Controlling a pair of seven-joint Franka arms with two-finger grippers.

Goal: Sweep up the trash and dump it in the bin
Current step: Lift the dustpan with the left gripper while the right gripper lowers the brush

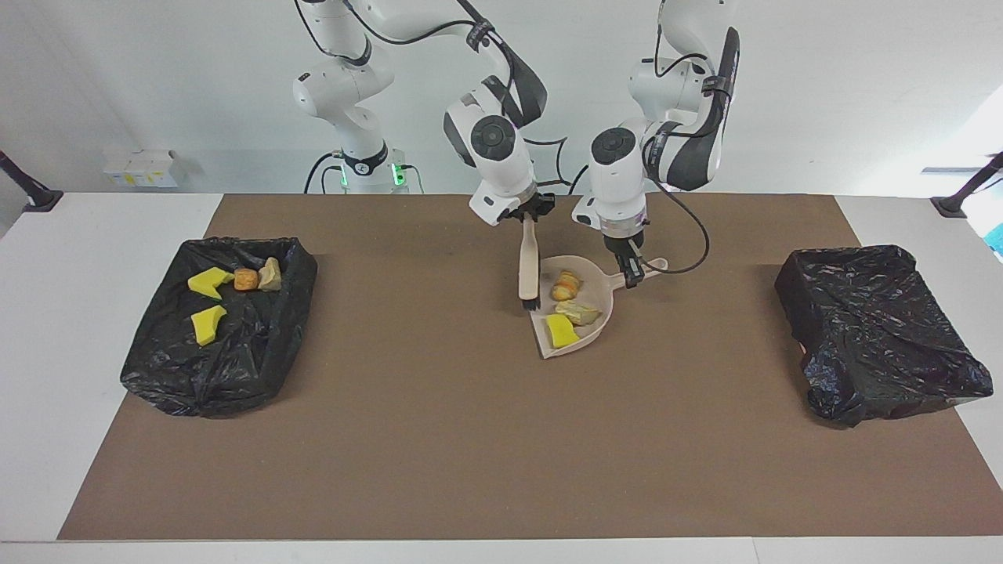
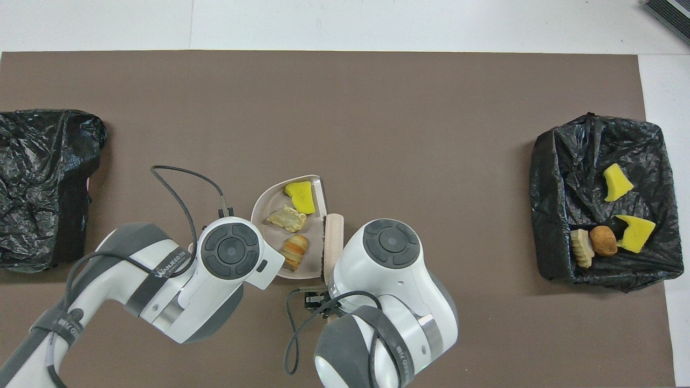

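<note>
My left gripper (image 1: 631, 270) is shut on the handle of the beige dustpan (image 1: 600, 291), which sits low at the middle of the mat. In the pan lie a yellow chunk (image 1: 561, 330), a tan lump (image 1: 578, 312) and an orange bread lump (image 1: 566, 285). My right gripper (image 1: 530, 216) is shut on the beige brush (image 1: 530, 262), held roughly level with its black bristles beside the pan. The black-lined bin (image 1: 235, 376) toward the right arm's end holds two yellow chunks (image 1: 208, 282) and two tan-orange lumps (image 1: 246, 279). In the overhead view only the left hand covers its fingers.
A second black-lined bin (image 1: 878, 337) stands toward the left arm's end; no scraps show in it. The brown mat (image 1: 439, 439) covers the table's middle. A black cable (image 1: 697, 251) loops from the left wrist over the mat beside the pan.
</note>
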